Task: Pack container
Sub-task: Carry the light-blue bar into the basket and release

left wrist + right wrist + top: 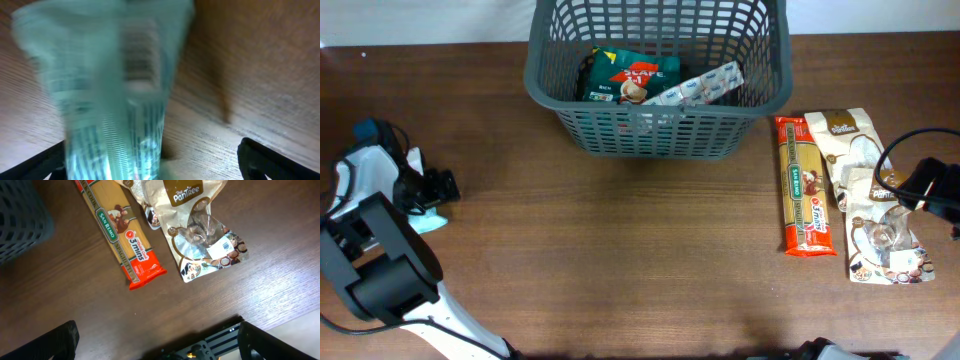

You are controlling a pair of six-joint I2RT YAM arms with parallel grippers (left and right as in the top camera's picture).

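The dark grey lattice container [650, 132] stands at the far centre of the table and holds a green packet [623, 78] and a white and blue packet [705, 86]. Its corner shows in the right wrist view [20, 220]. My left gripper [438, 188] is at the far left, open, over a pale teal packet [428, 221]. In the left wrist view the teal packet [110, 90] is blurred and lies between the spread fingers [155, 160], close to the left one. My right gripper [923, 185] is open and empty [157, 340] over the bags at the right.
A red and yellow spaghetti packet [805, 186] [122, 235] lies right of the container. Two brown and white PanTree bags [848, 143] [885, 240] lie beside it; both show in the right wrist view [200, 225]. The table's front edge and a metal rail [220, 340] show in the right wrist view.
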